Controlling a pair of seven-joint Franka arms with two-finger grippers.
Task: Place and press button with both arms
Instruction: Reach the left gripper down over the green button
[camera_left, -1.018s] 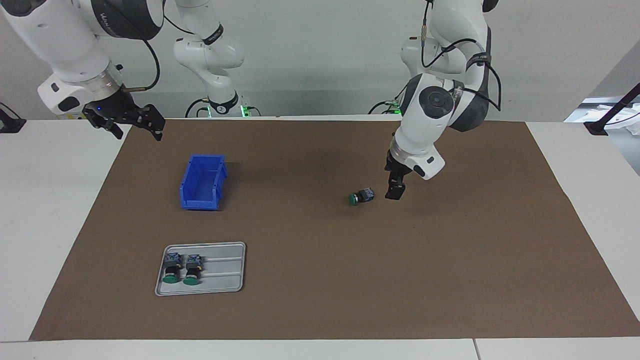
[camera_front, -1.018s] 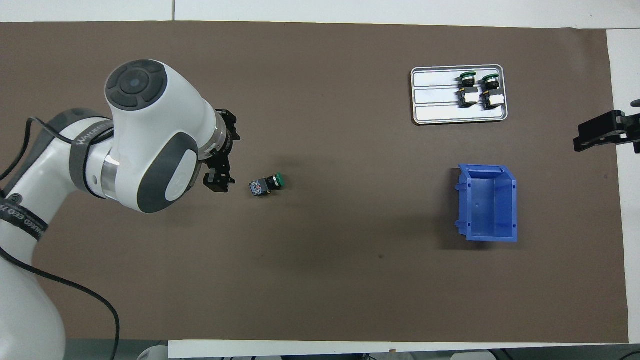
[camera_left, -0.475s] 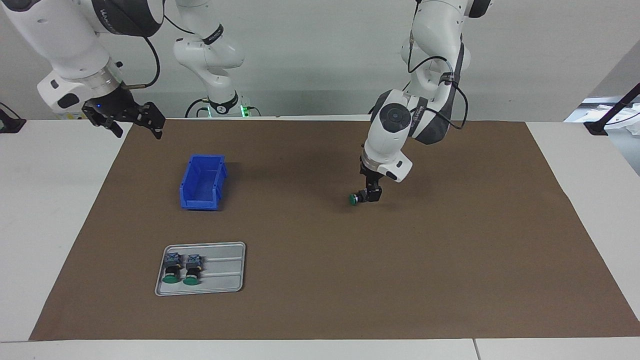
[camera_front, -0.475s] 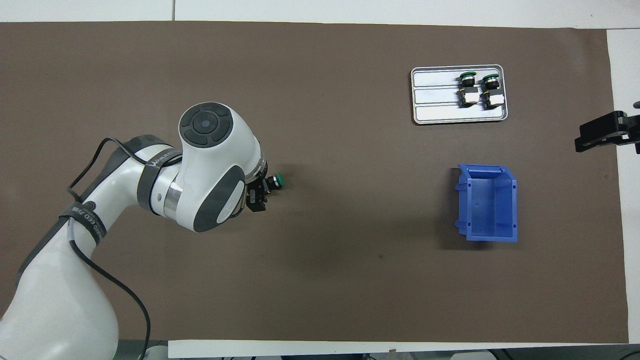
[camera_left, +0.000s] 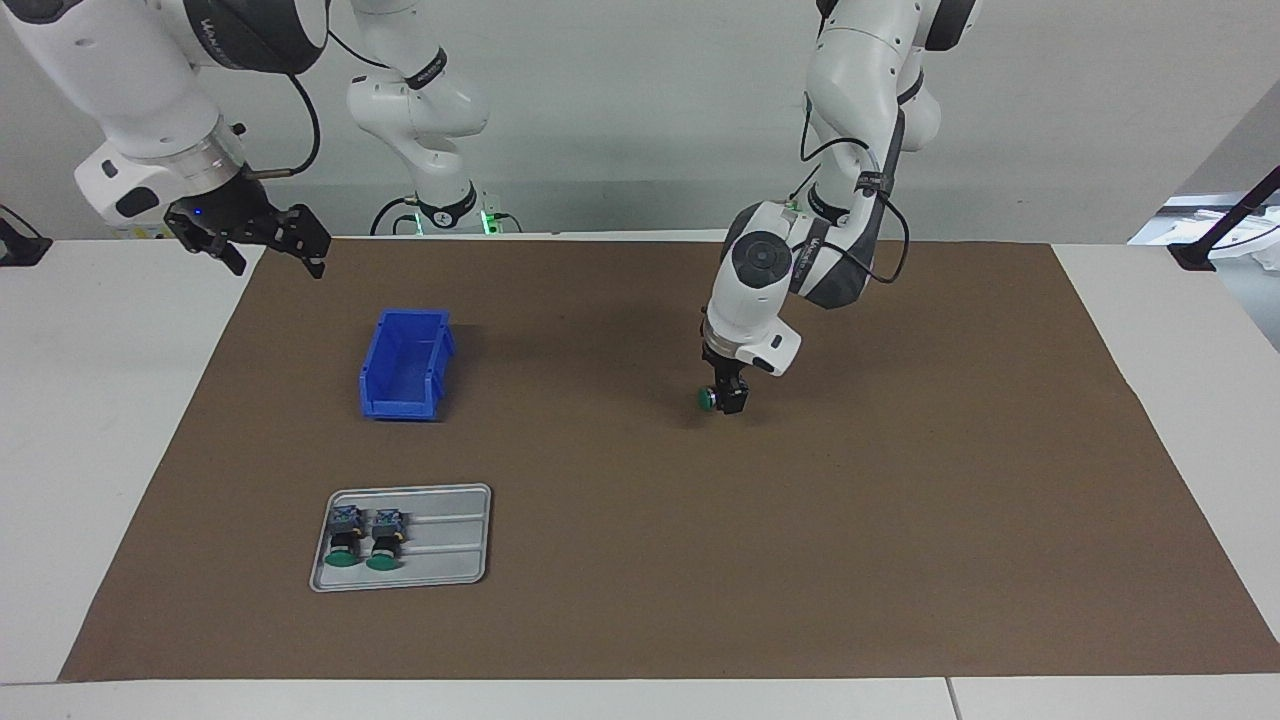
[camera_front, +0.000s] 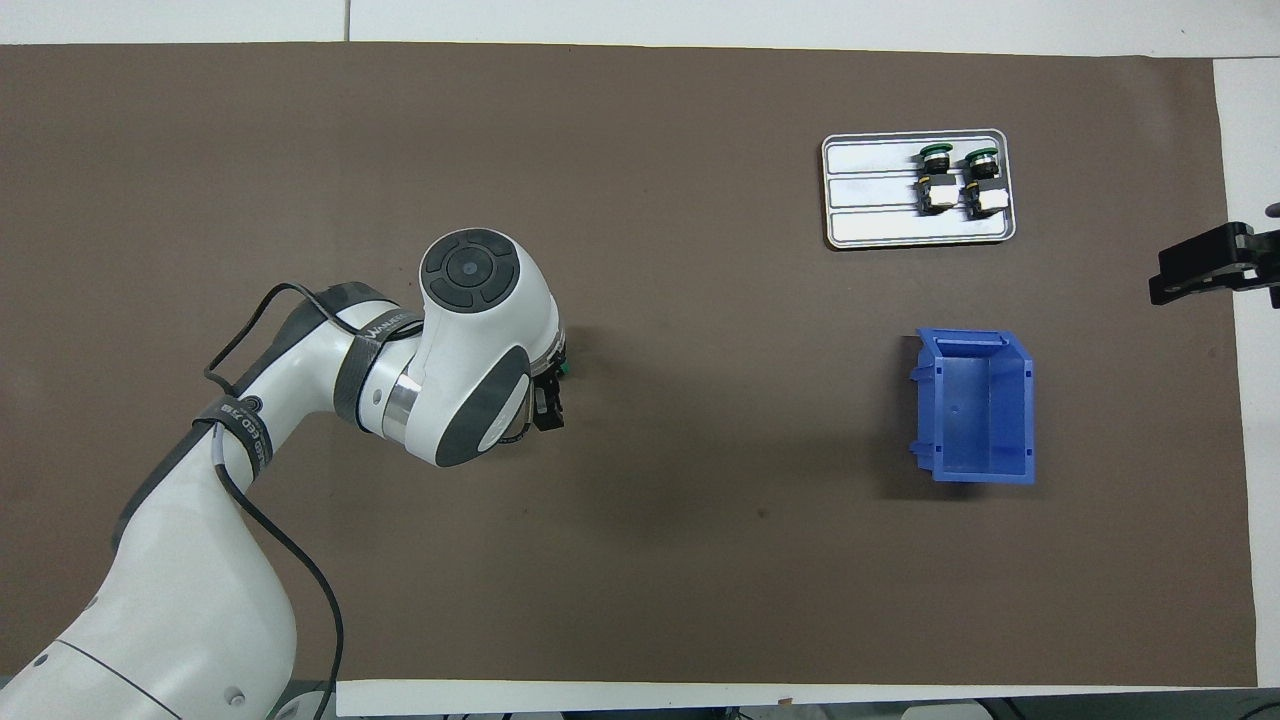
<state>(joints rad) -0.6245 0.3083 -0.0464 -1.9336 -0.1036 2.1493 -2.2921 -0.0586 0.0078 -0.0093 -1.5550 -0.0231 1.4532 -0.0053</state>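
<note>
The left arm (camera_left: 790, 260), white and jointed with black cables looped along it, is reaching down from its base over the middle of the bench (camera_left: 100, 450), its wrist pointing almost straight down. The left end effector (camera_left: 728, 398), black and two-fingered, is hanging low over the button (camera_left: 706, 398), its fingers spread and standing on either side of the button's dark body; whether they are touching it cannot be told. The button is lying on its side on the mat (camera_left: 640, 560), about midway along the bench, its round flat green cap showing beside the fingers and facing the right arm's end. In the overhead view the wrist is hiding all of it but a sliver of green.

The right arm (camera_left: 130, 90) is waiting, raised, with the right end effector (camera_left: 250, 238) hanging spread over the mat's edge at its own end of the bench.

The mat is a matte brown sheet covering most of the smooth white bench. An open-topped, box-shaped blue plastic bin (camera_left: 400, 408) is sitting on it toward the right arm's end. Farther from the robots than the bin, a shallow grey tray (camera_left: 450, 540) with rounded corners and raised ribs is carrying two more buttons (camera_left: 362, 538) lying side by side, green caps pointing away from the robots.
</note>
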